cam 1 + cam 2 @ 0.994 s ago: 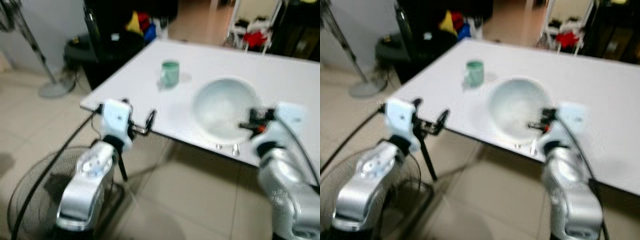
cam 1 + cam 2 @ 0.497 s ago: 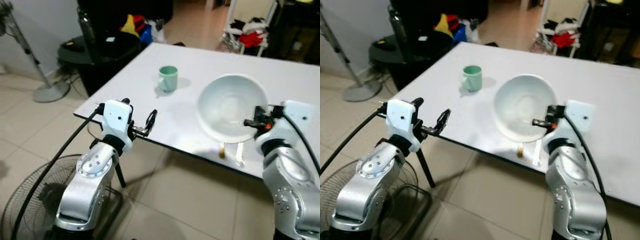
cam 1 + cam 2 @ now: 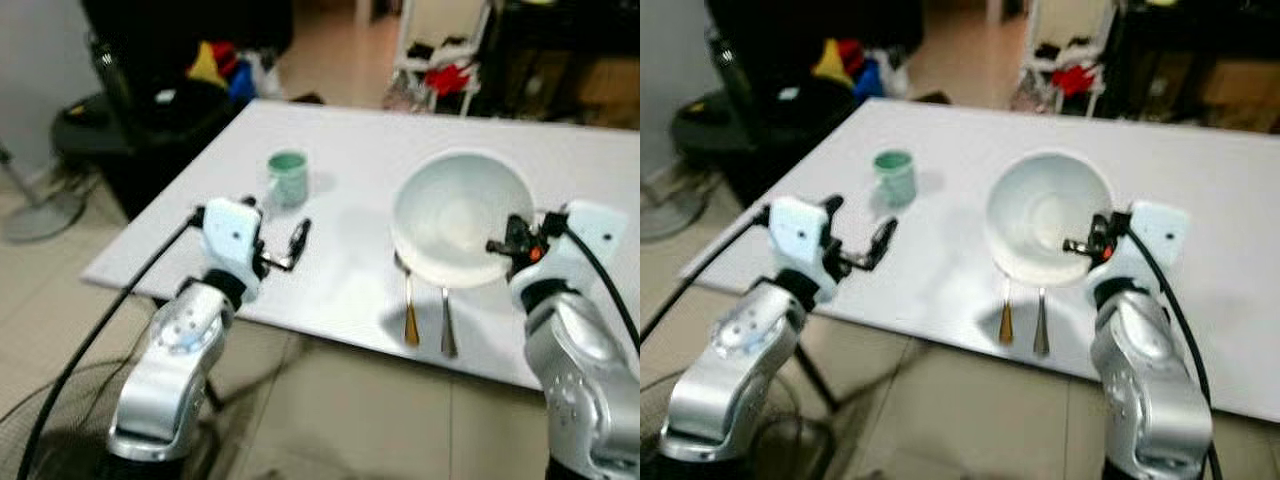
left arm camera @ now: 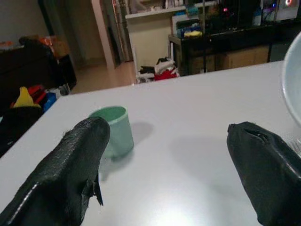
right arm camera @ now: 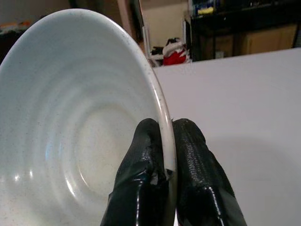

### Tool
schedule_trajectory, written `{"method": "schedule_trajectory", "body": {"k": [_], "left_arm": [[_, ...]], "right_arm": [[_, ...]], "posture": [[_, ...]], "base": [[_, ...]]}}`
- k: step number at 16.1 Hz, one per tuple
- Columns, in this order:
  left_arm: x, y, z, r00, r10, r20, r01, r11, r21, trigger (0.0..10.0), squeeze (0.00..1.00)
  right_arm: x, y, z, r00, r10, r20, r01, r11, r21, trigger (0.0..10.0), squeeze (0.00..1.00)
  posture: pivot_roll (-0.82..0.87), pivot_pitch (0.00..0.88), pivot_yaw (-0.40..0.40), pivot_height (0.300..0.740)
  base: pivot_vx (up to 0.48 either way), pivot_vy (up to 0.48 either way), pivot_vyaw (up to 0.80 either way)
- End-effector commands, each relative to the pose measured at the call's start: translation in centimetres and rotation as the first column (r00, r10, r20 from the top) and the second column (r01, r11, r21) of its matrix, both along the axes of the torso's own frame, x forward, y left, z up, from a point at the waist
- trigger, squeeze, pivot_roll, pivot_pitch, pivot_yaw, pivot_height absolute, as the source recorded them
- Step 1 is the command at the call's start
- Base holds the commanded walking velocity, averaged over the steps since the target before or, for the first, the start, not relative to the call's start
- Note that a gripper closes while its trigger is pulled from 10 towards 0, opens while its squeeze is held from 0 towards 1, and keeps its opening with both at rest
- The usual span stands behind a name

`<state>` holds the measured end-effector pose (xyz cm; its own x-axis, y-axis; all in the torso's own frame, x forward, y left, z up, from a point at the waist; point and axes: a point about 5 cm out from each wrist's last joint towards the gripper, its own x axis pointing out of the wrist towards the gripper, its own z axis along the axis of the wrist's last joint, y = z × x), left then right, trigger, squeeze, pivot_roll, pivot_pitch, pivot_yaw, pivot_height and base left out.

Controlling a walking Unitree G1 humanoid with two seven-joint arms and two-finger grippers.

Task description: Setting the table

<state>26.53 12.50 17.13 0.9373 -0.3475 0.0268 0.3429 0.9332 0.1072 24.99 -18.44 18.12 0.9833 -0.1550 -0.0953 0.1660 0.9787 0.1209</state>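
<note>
Pinching the white bowl point(image 3: 455, 215) by its rim—tilted, opening up and back toward the robot—the right hand point(image 5: 165, 155); left hand point(image 3: 298, 240) spread wide, empty.

**Table layout**

Bowl point(image 3: 458, 217) sits over table point(image 3: 350, 150), R of centre, its rim pinched by R gripper point(image 3: 507, 247). Two utensils point(image 3: 427, 315) lie side by side on table just before bowl. Mug point(image 3: 288, 178) stands L of bowl, beyond L gripper point(image 3: 297, 245).
</note>
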Motion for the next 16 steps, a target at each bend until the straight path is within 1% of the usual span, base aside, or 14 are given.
{"method": "schedule_trajectory", "body": {"k": [1,3,5,8,16], "left_arm": [[0.1,0.6,0.0,1.0,0.022,0.001,-0.022,1.0,0.012,10.0,0.0],[0.1,0.5,0.0,1.0,0.022,0.003,-0.023,1.0,0.01,10.0,0.0],[0.1,0.5,0.0,1.0,0.025,0.004,-0.025,1.0,0.009,10.0,0.0],[0.1,0.8,0.0,0.999,0.034,0.006,-0.034,0.999,0.011,10.0,0.0],[0.0,0.9,0.0,0.999,0.043,0.005,-0.043,0.999,0.009,10.0,0.0]], "right_arm": [[0.0,1.1,0.6,0.998,0.052,0.032,-0.053,0.999,0.012,10.0,0.0],[0.1,1.1,0.7,0.998,0.055,0.038,-0.055,0.998,0.009,10.0,0.0],[0.2,1.0,0.8,0.997,0.06,0.043,-0.06,0.998,0.011,10.0,0.0],[0.7,1.5,1.0,0.993,0.112,0.046,-0.113,0.994,0.015,10.0,0.0],[1.8,1.9,1.3,0.986,0.161,0.048,-0.163,0.986,0.022,10.0,0.0]], "posture": [[0.02,0.0,0.046,0.74],[0.02,0.0,0.044,0.74],[0.02,0.0,0.044,0.74],[0.03,0.0,0.04,0.74],[0.03,0.0,0.038,0.74]], "base": [[0.315,0.0,-0.8],[0.315,0.0,-0.74],[0.311,0.0,0.0],[0.317,0.0,0.0],[0.315,0.0,0.0]]}}
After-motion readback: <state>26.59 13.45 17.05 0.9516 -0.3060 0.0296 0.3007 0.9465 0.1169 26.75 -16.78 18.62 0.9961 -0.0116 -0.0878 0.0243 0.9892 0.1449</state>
